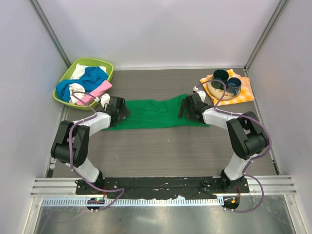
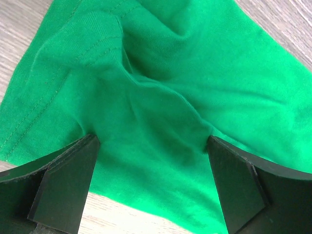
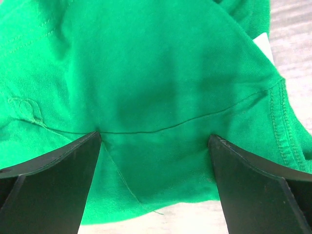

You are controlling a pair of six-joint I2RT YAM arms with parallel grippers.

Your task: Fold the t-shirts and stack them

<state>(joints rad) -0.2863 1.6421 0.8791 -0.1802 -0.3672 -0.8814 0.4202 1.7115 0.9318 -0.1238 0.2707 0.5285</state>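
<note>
A green t-shirt (image 1: 155, 113) lies spread in a long strip across the middle of the table. My left gripper (image 1: 118, 110) is open, its fingertips pressed down on the shirt's left end (image 2: 151, 126). My right gripper (image 1: 187, 107) is open, its fingertips down on the shirt's right end (image 3: 156, 122), with the white tag (image 3: 263, 45) at the upper right of that view. Blue (image 1: 87, 80), white (image 1: 78, 71) and pink (image 1: 95, 92) t-shirts lie piled in the basket at the back left.
A lime-green plastic basket (image 1: 108, 66) stands at the back left. An orange-and-white checkered cloth (image 1: 243, 90) at the back right carries a plate with two dark cups (image 1: 226, 82). White walls enclose the table on three sides.
</note>
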